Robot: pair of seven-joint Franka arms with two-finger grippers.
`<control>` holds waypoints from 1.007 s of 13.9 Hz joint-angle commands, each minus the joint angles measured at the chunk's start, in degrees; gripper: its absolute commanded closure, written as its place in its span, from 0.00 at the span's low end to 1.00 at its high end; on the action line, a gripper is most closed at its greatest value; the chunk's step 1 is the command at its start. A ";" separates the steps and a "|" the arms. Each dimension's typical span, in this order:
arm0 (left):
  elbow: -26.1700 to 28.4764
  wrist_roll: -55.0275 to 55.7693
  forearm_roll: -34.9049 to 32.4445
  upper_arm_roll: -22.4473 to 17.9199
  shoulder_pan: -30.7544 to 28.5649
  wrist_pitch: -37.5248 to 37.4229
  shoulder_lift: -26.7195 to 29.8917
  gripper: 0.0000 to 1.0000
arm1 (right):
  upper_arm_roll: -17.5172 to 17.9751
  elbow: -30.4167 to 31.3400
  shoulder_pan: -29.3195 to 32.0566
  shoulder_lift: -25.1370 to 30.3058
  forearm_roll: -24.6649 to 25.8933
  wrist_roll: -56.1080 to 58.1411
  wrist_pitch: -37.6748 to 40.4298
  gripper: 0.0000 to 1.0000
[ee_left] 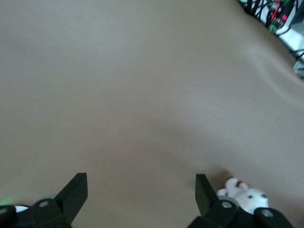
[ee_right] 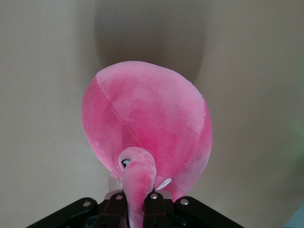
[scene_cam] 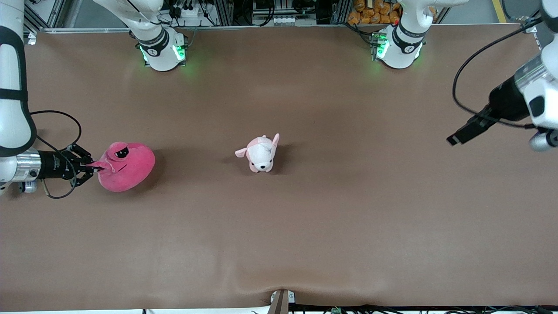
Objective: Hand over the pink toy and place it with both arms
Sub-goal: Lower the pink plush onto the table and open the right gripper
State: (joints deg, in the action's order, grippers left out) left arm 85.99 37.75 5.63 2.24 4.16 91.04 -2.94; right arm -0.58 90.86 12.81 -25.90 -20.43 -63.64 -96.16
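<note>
The pink toy point(scene_cam: 127, 166), a big round hot-pink plush with black eyes, is held over the right arm's end of the table. My right gripper point(scene_cam: 94, 165) is shut on its stubby nub, held up off the table. In the right wrist view the nub point(ee_right: 137, 190) is pinched between the two black fingers point(ee_right: 156, 209), with the round body point(ee_right: 147, 118) ahead of them. My left gripper point(scene_cam: 455, 139) is open and empty, held up over the left arm's end of the table; its two fingertips point(ee_left: 76, 192) stand wide apart in the left wrist view.
A small pale pink-and-white puppy plush point(scene_cam: 260, 153) stands at the middle of the brown table point(scene_cam: 348, 226); it also shows in the left wrist view point(ee_left: 244, 197). The arm bases point(scene_cam: 162, 50) stand along the table's edge farthest from the front camera.
</note>
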 commanded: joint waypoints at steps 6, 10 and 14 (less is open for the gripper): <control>3.04 -32.71 -4.13 -2.94 -0.99 -7.98 4.61 0.00 | 1.20 2.93 7.84 -2.22 -4.09 6.43 -1.23 0.81; 1.46 -40.48 -6.68 -2.86 -0.99 -9.03 4.43 0.00 | 1.29 -3.46 5.22 -1.78 -3.83 5.63 2.80 0.00; 0.14 -40.83 -7.91 -2.68 -1.17 -8.95 3.73 0.00 | 1.37 -17.70 2.94 -1.78 -1.73 6.25 12.55 0.00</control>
State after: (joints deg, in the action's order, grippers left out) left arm 87.77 -1.76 -0.79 -0.78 3.18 83.25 0.83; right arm 0.97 79.77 17.43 -27.65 -23.44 -57.77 -88.13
